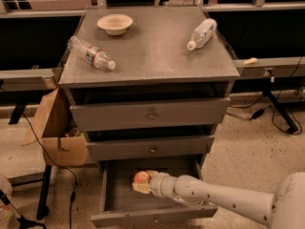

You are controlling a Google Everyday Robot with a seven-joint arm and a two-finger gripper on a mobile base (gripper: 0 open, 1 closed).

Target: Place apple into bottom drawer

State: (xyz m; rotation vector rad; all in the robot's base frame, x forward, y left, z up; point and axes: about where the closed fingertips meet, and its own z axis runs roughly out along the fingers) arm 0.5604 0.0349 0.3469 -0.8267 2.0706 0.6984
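The apple (141, 177) is small, round and red-orange. It sits between the yellowish fingers of my gripper (142, 181) inside the open bottom drawer (112, 194), low over its floor near the middle. I cannot tell whether the apple rests on the floor. My white arm (214, 198) reaches in from the lower right over the drawer's front. The two upper grey drawers are shut.
On the cabinet top (152, 51) lie a beige bowl (115, 23), a clear bottle (90, 53) at the left and a white bottle (201, 33) at the right. A cardboard box (57, 132) stands left of the cabinet. Cables run over the floor on both sides.
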